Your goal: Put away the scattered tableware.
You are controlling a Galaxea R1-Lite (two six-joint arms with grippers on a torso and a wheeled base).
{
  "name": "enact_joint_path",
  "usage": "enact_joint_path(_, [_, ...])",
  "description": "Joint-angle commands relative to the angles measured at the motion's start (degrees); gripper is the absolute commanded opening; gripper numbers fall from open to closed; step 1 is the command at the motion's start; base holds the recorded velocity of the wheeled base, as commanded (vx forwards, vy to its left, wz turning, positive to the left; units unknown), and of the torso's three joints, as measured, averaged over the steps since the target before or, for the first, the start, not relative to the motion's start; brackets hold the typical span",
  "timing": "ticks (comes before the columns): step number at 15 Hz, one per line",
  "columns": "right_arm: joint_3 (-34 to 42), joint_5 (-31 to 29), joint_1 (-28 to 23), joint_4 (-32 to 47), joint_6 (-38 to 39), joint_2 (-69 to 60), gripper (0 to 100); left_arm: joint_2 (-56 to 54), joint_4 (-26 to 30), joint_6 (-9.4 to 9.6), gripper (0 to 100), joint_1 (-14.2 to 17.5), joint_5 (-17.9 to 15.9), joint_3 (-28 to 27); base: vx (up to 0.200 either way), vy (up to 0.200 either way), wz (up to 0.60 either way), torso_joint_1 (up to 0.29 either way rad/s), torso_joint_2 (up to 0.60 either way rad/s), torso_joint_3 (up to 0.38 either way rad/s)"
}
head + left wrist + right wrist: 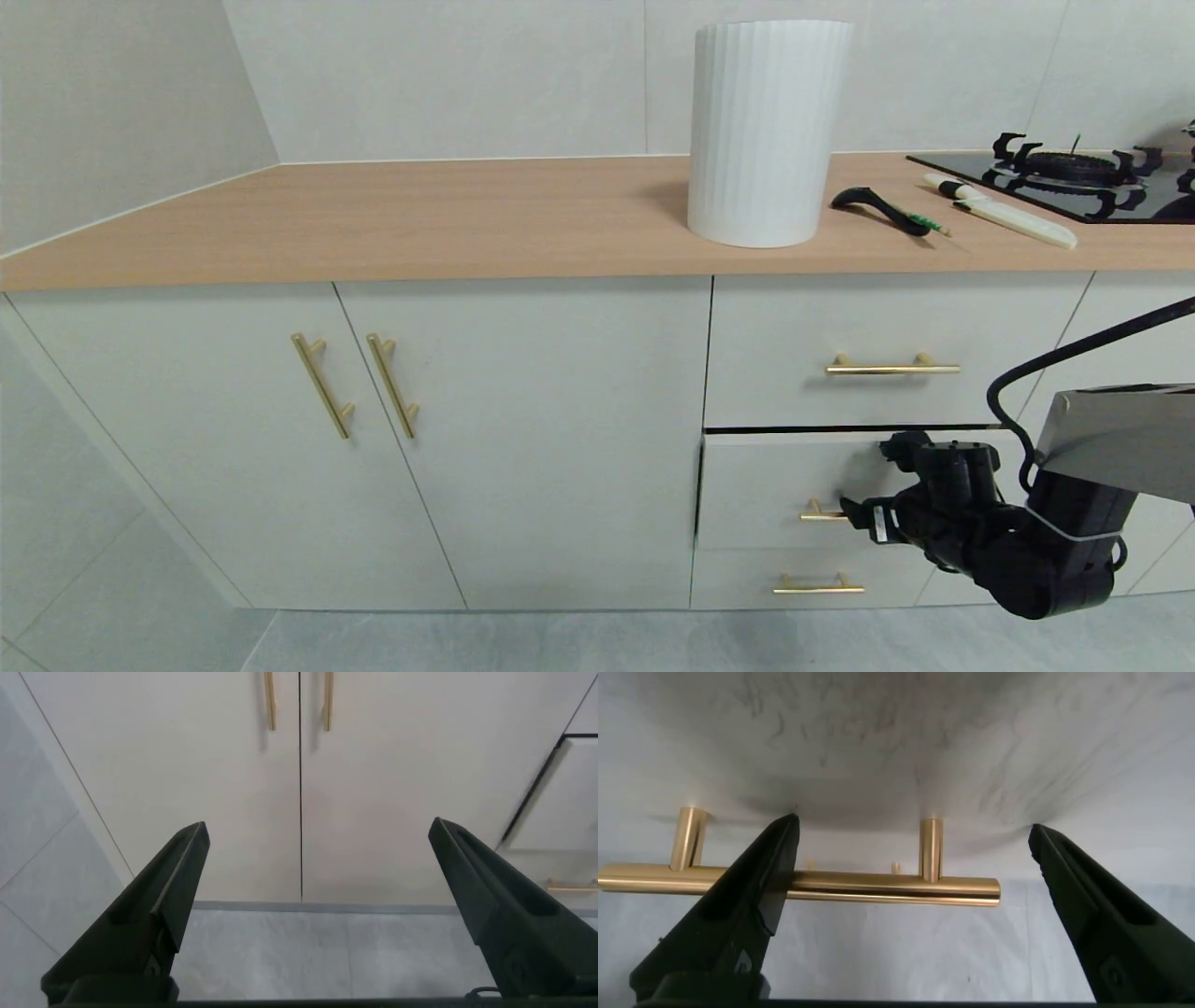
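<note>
On the wooden counter (420, 219) a black-handled utensil (882, 209) with a green tip lies beside a tall white ribbed container (761, 131). A white knife (1004, 217) lies to its right. Below them, the middle drawer (784, 485) stands slightly pulled out, with a dark gap along its top and left side. My right gripper (854, 511) is at that drawer's brass handle (878, 891) and is open, its fingers (747, 905) spread wide in front of the bar. My left gripper (318, 826) hangs open and empty, low before the two cabinet doors (299, 793).
A black gas hob (1074, 177) sits at the counter's far right. The top drawer (892, 369) and bottom drawer (819, 586) are closed. Two cabinet doors with slanted brass handles (355, 383) fill the left. Grey tiled floor (560, 644) lies below.
</note>
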Motion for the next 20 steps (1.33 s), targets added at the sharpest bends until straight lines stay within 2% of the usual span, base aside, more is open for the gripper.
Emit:
enact_joint_path(1, [3.97,1.98,2.15,7.34,0.03,-12.89,100,0.07,-0.01,-0.02,100,-0.09,0.08,0.01,0.0,0.0,0.0,0.0,0.0,0.0])
enact_joint_path(3, [4.32,3.83,4.44,20.96,0.3,-28.53,100,0.07,-0.01,-0.02,100,0.0,0.08,0.01,0.0,0.0,0.0,0.0,0.0,0.0])
enact_joint_path(4, [4.06,3.83,4.61,24.3,0.3,-31.7,100,0.07,-0.01,-0.02,100,-0.09,-0.01,0.01,0.0,0.0,0.0,0.0,0.0,0.0])
enact_joint_path(5, [1.69,3.91,6.02,35.37,0.3,-42.59,100,0.07,-0.01,-0.02,100,0.0,-0.01,0.01,0.0,0.0,0.0,0.0,0.0,0.0])
enact_joint_path(6, [-0.51,3.91,6.37,41.88,0.3,-47.69,100,0.07,-0.01,-0.02,100,-0.09,0.08,0.01,0.0,0.0,0.0,0.0,0.0,0.0])
enact_joint_path(8, [-8.6,4.18,6.55,57.17,0.3,-53.32,100,0.07,-0.01,-0.02,100,-0.09,0.08,0.01,0.0,0.0,0.0,0.0,0.0,0.0])
enact_joint_path(10, [-15.98,4.88,6.02,65.17,0.3,-50.94,100,0.07,-0.01,-0.02,100,-0.09,-0.01,0.01,0.0,0.0,0.0,0.0,0.0,0.0])
enact_joint_path(15, [-18.53,4.27,5.76,63.85,0.38,-39.61,100,0.07,-0.01,-0.02,100,0.0,-0.01,0.01,0.0,0.0,0.0,0.0,0.0,0.0])
enact_joint_path(18, [-18.88,3.83,6.28,57.08,4.34,-31.43,100,0.07,-0.01,-0.02,100,-0.09,-0.01,0.01,0.0,0.0,0.0,0.0,0.0,0.0])
enact_joint_path(20, [-19.14,0.57,6.55,53.3,6.36,-26.95,100,0.07,-0.01,-0.02,100,0.0,-0.01,0.01,0.0,0.0,0.0,0.0,0.0,0.0])
